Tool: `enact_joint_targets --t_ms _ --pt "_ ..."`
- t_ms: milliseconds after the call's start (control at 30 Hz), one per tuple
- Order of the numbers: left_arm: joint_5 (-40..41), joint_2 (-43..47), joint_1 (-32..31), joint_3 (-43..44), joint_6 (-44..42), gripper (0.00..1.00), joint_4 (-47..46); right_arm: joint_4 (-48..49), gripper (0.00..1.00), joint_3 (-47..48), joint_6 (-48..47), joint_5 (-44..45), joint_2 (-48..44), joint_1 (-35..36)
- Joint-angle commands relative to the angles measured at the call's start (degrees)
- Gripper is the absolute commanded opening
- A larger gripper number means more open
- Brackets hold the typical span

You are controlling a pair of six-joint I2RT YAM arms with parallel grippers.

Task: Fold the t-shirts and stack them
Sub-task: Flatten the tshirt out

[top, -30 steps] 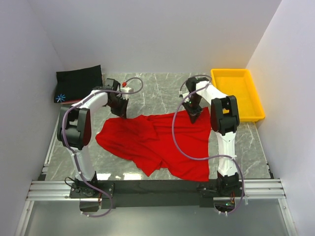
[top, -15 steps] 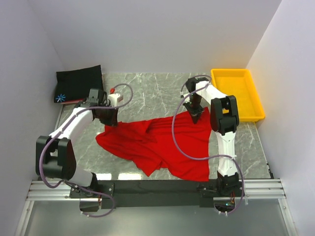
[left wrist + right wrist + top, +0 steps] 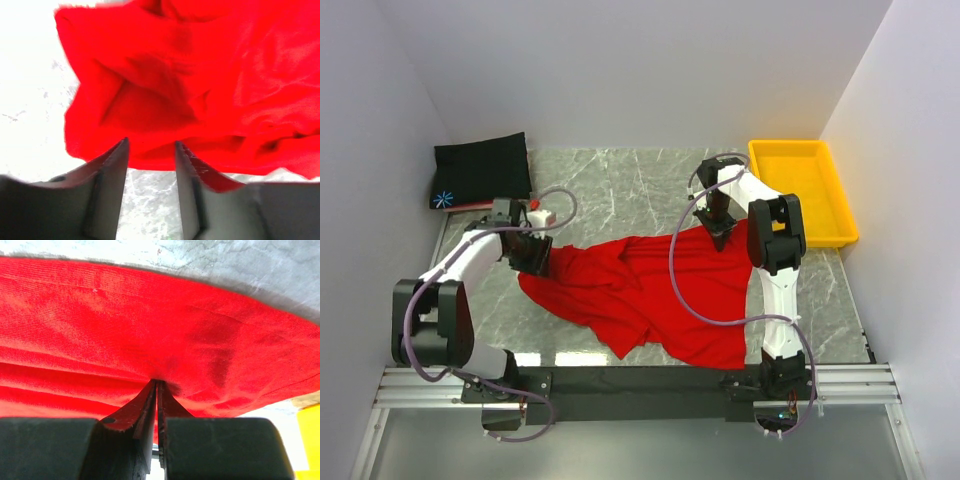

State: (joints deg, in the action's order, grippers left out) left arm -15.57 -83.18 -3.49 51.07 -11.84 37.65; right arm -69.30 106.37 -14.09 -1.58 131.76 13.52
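top external, red t-shirt [image 3: 620, 288] crumpled, long axis left-right

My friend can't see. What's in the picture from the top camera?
A crumpled red t-shirt lies on a marble table. The right tool pinches its far edge; the left tool is at its left edge. A black t-shirt lies far left.

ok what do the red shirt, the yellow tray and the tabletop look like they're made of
The red t-shirt: soft matte knit cloth, judging by its fine ribbing and loose folds. The yellow tray: probably moulded plastic, smooth, evenly coloured. The tabletop: grey veined marble look, slightly glossy; real stone or a printed laminate, cannot tell.
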Motion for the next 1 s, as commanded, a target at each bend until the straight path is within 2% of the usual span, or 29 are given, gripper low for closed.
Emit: enact_joint_targets --t_ms 0,100,233,367,567,667,700,767,800,900,967 --pt "-7.7 3.55 1.11 6.12 -0.74 0.49 -0.56 0.48 0.1 -0.81 -1.47 1.85 -0.46 -0.51" --pt "-12.11 1.36 0.24 11.15 1.37 0.6 -1.17 0.48 0.1 -0.81 -1.64 1.85 -0.37 -0.42" --pt "-12.73 -3.91 -2.05 16.34 2.6 0.62 -1.7 0.48 0.1 -0.46 -1.56 1.76 -0.19 -0.42" --pt "-10.45 -10.5 -5.64 19.85 2.87 0.6 -1.26 0.04 0.1 0.16 -1.38 1.76 0.25 -0.42" --pt "-6.4 -15.25 -9.08 20.74 2.34 0.55 0.49 0.3 0.1 -0.63 -1.65 1.76 0.07 -0.51" --pt "-2.81 -15.79 -9.43 19.86 2.17 0.46 0.41 0.65 0.1 -1.07 -1.73 1.76 -0.1 -0.6" --pt "-1.14 -15.61 -9.43 19.51 2.6 0.39 0.23 0.65 0.1 -1.07 -1.73 1.85 -0.1 -0.51" --pt "0.36 -15.26 -9.0 18.9 2.87 0.32 -0.29 0.65 0.1 -0.99 -1.73 1.94 0.07 -0.51" --pt "0.98 -15.26 -8.73 18.89 3.04 0.24 -0.21 0.48 0.1 -0.9 -1.73 1.94 0.16 -0.6" --pt "1.51 -15.79 -6.63 19.07 3.48 0.08 0.23 0.39 0.1 -0.55 -1.91 2.2 0.34 -0.6" --pt "1.16 -15.96 -5.14 19.59 2.96 0.01 0.58 0.39 0.1 -0.46 -2.08 2.55 0.42 -0.6"
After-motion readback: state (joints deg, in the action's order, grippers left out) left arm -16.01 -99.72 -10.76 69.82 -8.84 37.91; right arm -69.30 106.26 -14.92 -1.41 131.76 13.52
